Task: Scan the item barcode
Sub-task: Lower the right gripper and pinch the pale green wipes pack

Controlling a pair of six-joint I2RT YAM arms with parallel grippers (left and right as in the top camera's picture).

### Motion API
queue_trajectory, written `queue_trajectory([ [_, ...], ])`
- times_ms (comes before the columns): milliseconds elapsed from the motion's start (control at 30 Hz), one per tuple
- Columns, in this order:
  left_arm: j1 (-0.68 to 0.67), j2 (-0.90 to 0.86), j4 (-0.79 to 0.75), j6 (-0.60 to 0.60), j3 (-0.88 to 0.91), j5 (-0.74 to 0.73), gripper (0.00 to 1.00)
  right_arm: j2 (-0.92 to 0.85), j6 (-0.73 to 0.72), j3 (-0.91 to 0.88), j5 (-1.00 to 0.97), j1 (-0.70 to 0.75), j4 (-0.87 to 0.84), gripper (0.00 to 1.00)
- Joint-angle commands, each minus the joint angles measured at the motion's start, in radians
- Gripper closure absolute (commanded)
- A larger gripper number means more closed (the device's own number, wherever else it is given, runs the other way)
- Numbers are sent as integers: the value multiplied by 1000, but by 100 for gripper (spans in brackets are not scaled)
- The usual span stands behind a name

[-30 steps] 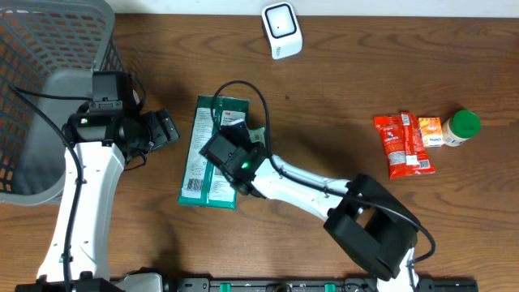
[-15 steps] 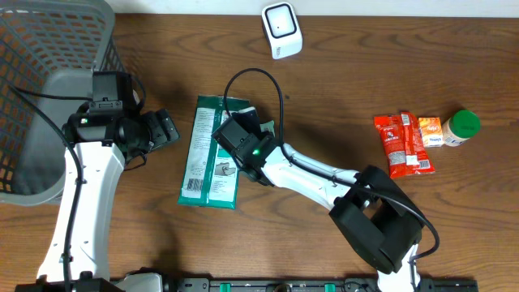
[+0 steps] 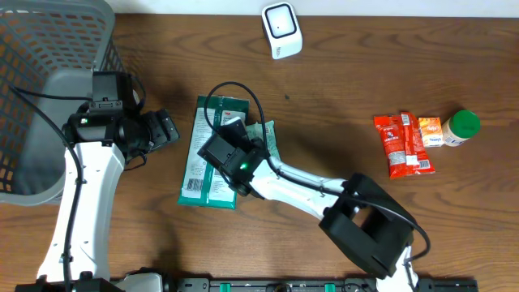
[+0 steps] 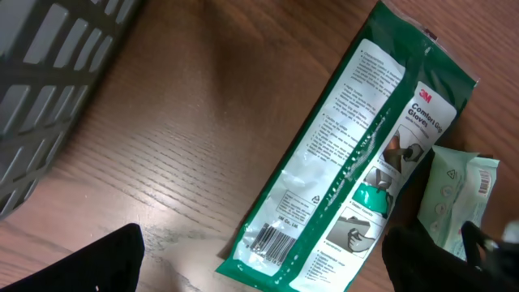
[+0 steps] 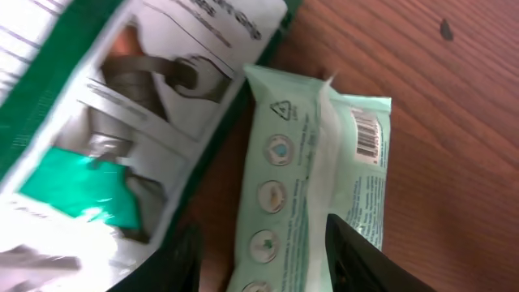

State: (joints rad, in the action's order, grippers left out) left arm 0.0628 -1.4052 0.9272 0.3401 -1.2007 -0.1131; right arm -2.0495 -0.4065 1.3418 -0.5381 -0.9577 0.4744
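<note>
As the left gripper [image 3: 166,130] gapes, the right gripper [image 5: 263,268] straddles a half-hidden mint packet [image 5: 304,162].

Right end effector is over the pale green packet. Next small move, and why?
Probably close the right end effector on the pale green packet. Its fingers sit either side of the packet, which lies flat beside the gloves pack, and a firm grip isn't evident yet. The barcode faces up, so it needs lifting and turning toward the scanner.
</note>
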Motion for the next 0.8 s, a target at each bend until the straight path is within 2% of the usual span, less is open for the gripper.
queue_trajectory([
  [0,3,5,3,-5,-2,10,5,-45,11,14,-48,-5,1,58],
  [67,3,5,3,-5,-2,10,5,-47,10,14,-48,-6,6,61],
  [533,3,5,3,-5,-2,10,5,-47,-50,10,-47,-5,98,62],
  [733,3,5,3,-5,-2,10,5,-47,-50,4,-47,-5,98,69],
  [767,3,5,3,-5,-2,10,5,-47,-50,4,-47,-5,98,73],
])
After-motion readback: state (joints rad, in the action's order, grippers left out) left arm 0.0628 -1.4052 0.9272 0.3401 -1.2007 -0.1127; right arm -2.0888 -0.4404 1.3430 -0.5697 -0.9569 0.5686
